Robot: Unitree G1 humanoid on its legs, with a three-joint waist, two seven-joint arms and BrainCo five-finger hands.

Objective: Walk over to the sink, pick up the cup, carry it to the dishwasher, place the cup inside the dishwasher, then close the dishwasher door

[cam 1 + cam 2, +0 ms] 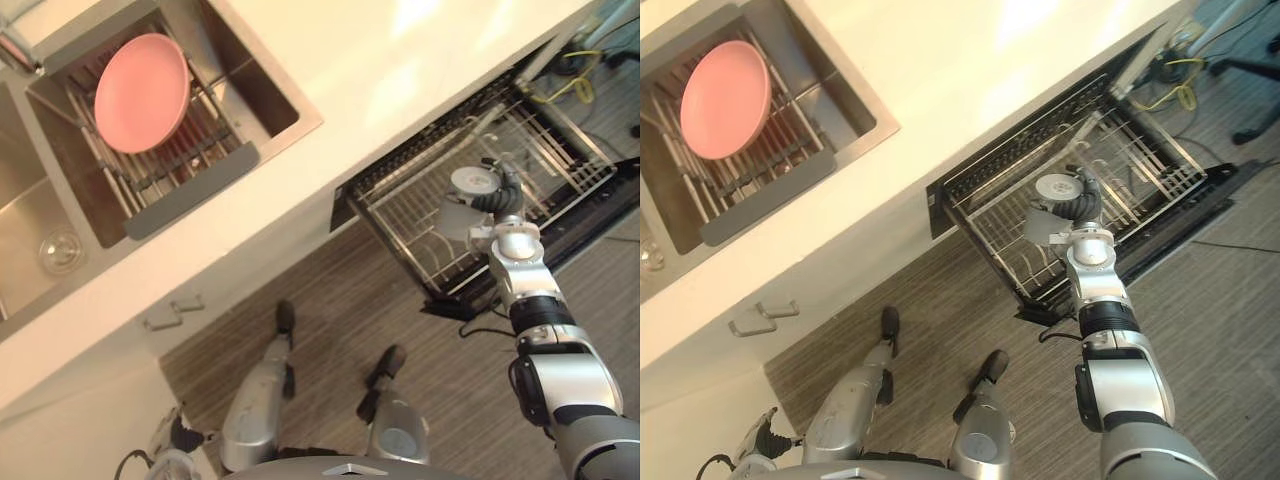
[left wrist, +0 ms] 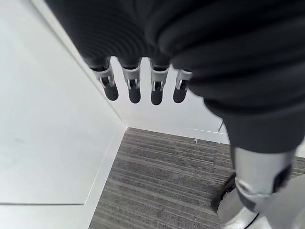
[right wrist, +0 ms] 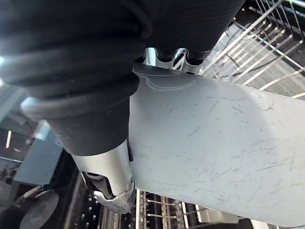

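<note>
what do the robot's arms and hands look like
The right arm is silver-grey rounded segments split by black bands. The right hand and left hand wear dark ribbed covers over back and wrist. The left hand's fingers are silver with dark rounded tips.

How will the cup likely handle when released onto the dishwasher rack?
The cup looks like scuffed pale plastic, so probably light, stiff, not fragile. Its smooth round wall could slip in the right hand, or tip on the wire rack.

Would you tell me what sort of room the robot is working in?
Most likely a kitchen: a steel sink set in a pale countertop, a pink plate on its rack, and an open dishwasher.
</note>
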